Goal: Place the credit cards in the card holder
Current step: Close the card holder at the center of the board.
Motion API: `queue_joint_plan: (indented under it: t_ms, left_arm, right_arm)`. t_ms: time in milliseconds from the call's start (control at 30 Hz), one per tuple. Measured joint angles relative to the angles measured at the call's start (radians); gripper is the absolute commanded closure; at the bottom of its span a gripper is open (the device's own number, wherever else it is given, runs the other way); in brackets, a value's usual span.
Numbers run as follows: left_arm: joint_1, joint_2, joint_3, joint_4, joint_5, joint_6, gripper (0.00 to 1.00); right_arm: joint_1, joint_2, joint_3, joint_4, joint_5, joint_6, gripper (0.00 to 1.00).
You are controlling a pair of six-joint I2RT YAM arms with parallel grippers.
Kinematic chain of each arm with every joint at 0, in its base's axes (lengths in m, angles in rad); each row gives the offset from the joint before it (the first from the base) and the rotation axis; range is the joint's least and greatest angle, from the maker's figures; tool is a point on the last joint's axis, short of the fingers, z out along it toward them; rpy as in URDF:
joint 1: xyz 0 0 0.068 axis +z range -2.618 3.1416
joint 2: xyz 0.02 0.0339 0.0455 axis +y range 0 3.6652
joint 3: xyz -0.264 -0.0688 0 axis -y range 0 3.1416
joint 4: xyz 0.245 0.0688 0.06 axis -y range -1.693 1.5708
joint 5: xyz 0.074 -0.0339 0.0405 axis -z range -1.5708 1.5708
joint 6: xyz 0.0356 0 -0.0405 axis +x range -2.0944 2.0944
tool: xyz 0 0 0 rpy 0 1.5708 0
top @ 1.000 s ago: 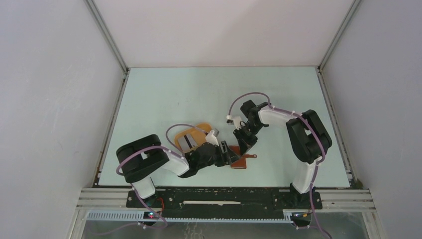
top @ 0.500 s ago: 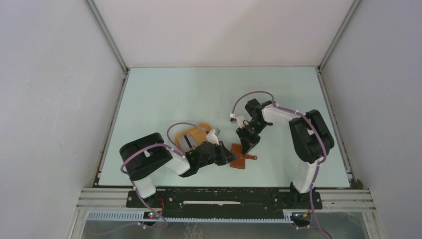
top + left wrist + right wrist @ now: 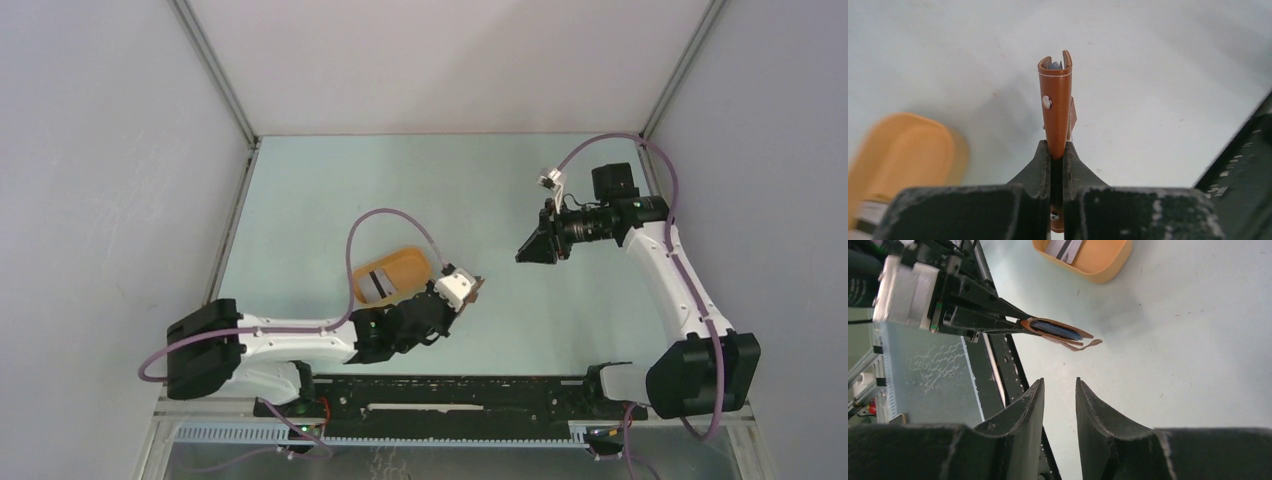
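Note:
My left gripper (image 3: 1057, 147) is shut on the lower edge of the card holder (image 3: 1055, 107), a reddish-brown folded wallet held off the table; a blue-grey layer shows between its leaves (image 3: 1058, 332). In the top view that gripper (image 3: 464, 290) hangs just right of the orange tray, with the card holder (image 3: 476, 284) at its tip. Grey and white credit cards (image 3: 375, 286) with a dark stripe lie in the tray (image 3: 1065, 247). My right gripper (image 3: 1059, 382) is open and empty. It is raised at the right (image 3: 530, 248), apart from the holder and pointing toward it.
The orange-yellow oval tray (image 3: 408, 262) sits on the pale green table left of centre, also in the left wrist view (image 3: 903, 150) and the right wrist view (image 3: 1098, 265). The black rail (image 3: 450, 392) with the arm bases runs along the near edge. Grey walls enclose the table.
My left gripper closed on the card holder and lifted it off the table, swinging slightly left. My right arm pulled back up and to the right, its jaws widening.

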Motion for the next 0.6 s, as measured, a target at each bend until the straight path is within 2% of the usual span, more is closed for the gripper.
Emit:
queue_joint_plan:
  t_ms: [167, 400, 467, 600]
  left_arm:
    - [-0.087, 0.066, 0.090, -0.066, -0.190, 0.310, 1.00]
    - [-0.166, 0.380, 0.275, -0.148, -0.436, 0.580, 1.00]
    - [-0.190, 0.461, 0.300, -0.159, -0.463, 0.624, 0.95]
    - [-0.231, 0.569, 0.327, -0.190, -0.470, 0.663, 0.74]
  right_arm:
    - [-0.042, 0.023, -0.009, -0.014, -0.049, -0.008, 0.62]
    - [-0.067, 0.044, -0.014, -0.019, -0.059, -0.007, 0.62]
    - [-0.077, 0.049, -0.014, -0.021, -0.059, -0.007, 0.62]
    - [-0.096, 0.055, -0.014, -0.029, -0.062, -0.008, 0.62]
